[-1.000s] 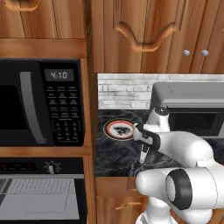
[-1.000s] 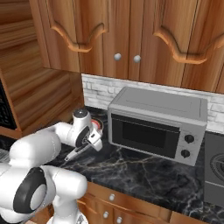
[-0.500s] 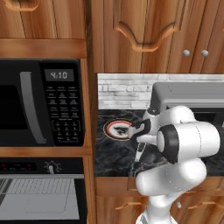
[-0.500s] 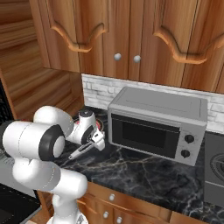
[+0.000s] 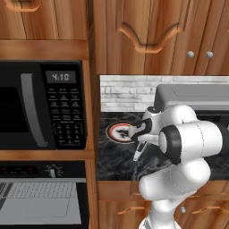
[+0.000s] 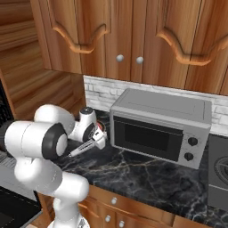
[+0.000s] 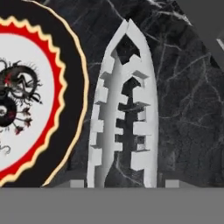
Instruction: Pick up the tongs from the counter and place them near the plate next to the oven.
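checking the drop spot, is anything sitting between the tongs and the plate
Nothing visible does. In the hand view the tongs lie right beside the plate, with just a narrow strip of bare counter between them. The grey microwave stands off on the tongs' other side.

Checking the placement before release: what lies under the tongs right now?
Black marble counter shows under the tongs, beside the plate, not on it. Their handle end is hidden at the gripper.
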Controlling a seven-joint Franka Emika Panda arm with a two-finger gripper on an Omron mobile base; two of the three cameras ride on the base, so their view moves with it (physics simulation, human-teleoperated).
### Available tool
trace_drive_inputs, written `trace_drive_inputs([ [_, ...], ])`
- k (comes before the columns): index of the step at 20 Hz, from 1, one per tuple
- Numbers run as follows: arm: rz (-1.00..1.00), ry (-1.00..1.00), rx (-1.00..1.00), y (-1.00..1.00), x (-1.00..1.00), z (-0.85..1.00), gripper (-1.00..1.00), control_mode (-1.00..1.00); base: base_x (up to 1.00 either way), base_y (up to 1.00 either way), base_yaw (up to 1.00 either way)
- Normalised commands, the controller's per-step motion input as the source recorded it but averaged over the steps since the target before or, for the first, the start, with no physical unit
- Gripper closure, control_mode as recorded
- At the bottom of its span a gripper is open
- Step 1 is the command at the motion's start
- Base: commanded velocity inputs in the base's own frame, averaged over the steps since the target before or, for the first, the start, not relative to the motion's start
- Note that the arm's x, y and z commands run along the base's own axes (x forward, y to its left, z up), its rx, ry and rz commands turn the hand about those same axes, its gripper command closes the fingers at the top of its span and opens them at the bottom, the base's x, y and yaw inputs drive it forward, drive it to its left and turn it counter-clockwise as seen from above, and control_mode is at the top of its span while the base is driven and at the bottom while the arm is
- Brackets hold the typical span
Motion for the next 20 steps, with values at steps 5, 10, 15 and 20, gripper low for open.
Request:
trace_drive_inputs([
  [5,0.0,-0.09,0.0,-0.07,-0.34,0.42,-1.0,-1.0,0.0,0.0,0.0],
  [10,0.0,-0.03,0.0,-0.02,-0.41,0.64,-1.0,-1.0,0.0,0.0,0.0],
  [15,0.0,-0.21,0.0,-0.02,-0.87,0.92,-1.0,-1.0,0.0,0.0,0.0],
  [20,0.0,-0.23,0.0,-0.03,-0.92,0.6,-1.0,-1.0,0.0,0.0,0.0],
])
